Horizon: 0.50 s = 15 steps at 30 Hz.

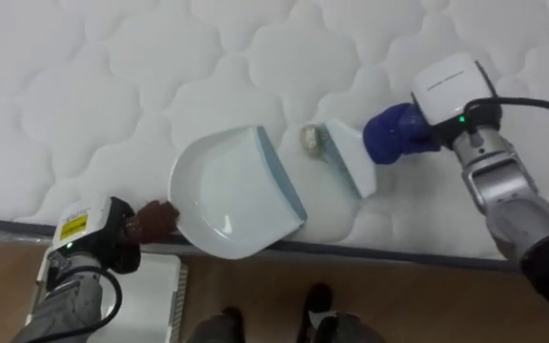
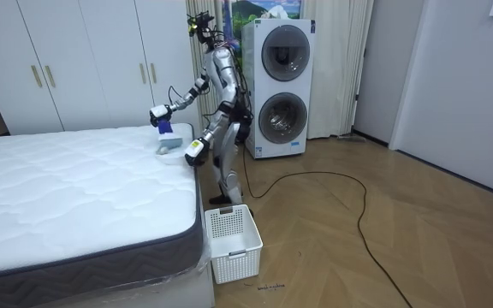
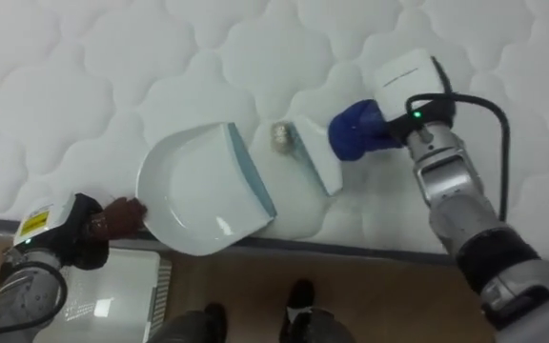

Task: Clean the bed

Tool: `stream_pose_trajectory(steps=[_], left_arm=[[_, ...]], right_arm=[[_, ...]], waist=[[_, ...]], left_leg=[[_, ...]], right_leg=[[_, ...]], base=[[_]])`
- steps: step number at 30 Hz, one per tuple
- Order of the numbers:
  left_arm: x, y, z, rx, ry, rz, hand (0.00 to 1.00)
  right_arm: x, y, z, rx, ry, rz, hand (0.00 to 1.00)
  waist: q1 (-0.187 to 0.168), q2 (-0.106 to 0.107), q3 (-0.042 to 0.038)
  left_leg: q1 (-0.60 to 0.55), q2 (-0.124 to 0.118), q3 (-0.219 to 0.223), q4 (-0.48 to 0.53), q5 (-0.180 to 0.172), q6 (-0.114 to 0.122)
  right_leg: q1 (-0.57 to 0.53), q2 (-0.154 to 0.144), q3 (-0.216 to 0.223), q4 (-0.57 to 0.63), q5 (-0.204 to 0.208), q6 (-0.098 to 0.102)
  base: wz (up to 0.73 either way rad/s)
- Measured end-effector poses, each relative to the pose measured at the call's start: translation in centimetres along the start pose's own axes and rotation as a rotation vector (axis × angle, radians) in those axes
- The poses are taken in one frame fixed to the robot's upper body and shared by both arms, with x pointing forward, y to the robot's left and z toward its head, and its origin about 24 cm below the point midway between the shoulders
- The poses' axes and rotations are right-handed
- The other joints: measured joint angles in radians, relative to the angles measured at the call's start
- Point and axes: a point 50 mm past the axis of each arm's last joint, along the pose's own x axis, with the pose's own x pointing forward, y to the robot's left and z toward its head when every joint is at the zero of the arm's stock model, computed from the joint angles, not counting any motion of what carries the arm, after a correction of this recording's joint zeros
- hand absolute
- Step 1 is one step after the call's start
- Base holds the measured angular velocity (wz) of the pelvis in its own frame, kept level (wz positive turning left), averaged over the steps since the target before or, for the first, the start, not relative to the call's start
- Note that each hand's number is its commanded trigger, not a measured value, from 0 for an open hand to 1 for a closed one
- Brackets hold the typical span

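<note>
Now the robot stands at the bed's side edge, near its corner, leaning a little over the mattress [image 1: 112, 86], with a stacked washer and dryer [image 2: 281, 85] behind it and white wardrobes [image 2: 84, 60] along the wall. Its left hand [image 1: 151, 219] sits at the near edge of the mattress, its fingers closed on the brown handle at the rear of a white dustpan [image 1: 227, 191]. The pan lies on the quilted top, and its open lip, edged with a grey-blue strip, faces the robot's right. Its right hand [image 1: 451, 86] reaches in from the right and carries a brush [image 1: 351, 157] by a blue grip [image 1: 396, 133]. That hand's fingers are hidden at the grip, so I cannot tell how they lie. The brush's white head is set down on the mattress, slanting towards the near edge. A small crumpled scrap [image 1: 313, 141], pale and greyish, lies on the mattress between the pan's lip and the brush head. It is just beside the head and a little apart from the lip. On the wooden floor below the left arm, close against the bed, stands a white slotted basket [image 2: 229, 248].
</note>
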Motion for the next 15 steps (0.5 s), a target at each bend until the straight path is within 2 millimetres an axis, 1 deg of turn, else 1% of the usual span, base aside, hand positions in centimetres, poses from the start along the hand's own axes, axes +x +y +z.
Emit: stream_pose_trajectory(steps=[2,5,9,12,15], left_arm=[[-0.2,-0.3,-0.1,-0.002,0.003,-0.009,1.0],[-0.2,-0.5,0.1,0.0,-0.004,-0.013,1.0],[-0.3,-0.7,0.3,0.008,-0.014,-0.024,1.0],[-0.4,-1.3,0.2,0.008,-0.003,-0.035,1.0],[-0.8,-2.0,0.1,0.012,0.001,-0.058,1.0]], right_arm=[[0.0,-0.4,1.5,0.034,-0.044,-0.003,1.0],[0.1,-0.8,2.4,0.042,-0.082,0.01,1.0],[0.2,-1.4,3.1,0.061,-0.12,0.015,1.0],[0.1,-1.9,4.1,0.082,-0.174,0.001,1.0],[-0.6,-2.4,5.6,0.166,-0.224,-0.009,1.0]], waist=[[0.001,0.001,-0.0007],[0.006,0.002,-0.002],[0.017,0.005,-0.0041],[0.024,0.008,-0.0062],[0.037,0.014,-0.0095]], left_leg=[[-0.007,-0.001,-0.007,0.006,0.0,0.0],[-0.012,-0.002,-0.013,0.011,0.0,0.0],[-0.01,-0.002,-0.013,0.012,0.0,0.0],[-0.006,-0.004,-0.013,0.011,0.0,0.0],[-0.003,-0.004,-0.017,0.01,0.0,0.0]], right_leg=[[-0.003,-0.001,-0.005,0.002,-0.001,-0.001],[-0.003,-0.002,-0.008,0.003,-0.001,-0.001],[0.0,-0.003,-0.008,0.006,-0.001,-0.001],[0.004,-0.003,-0.006,0.006,-0.001,-0.001],[0.01,-0.001,-0.008,0.0,-0.001,0.0]], base=[[0.08],[0.05],[0.0],[0.0],[0.01]])
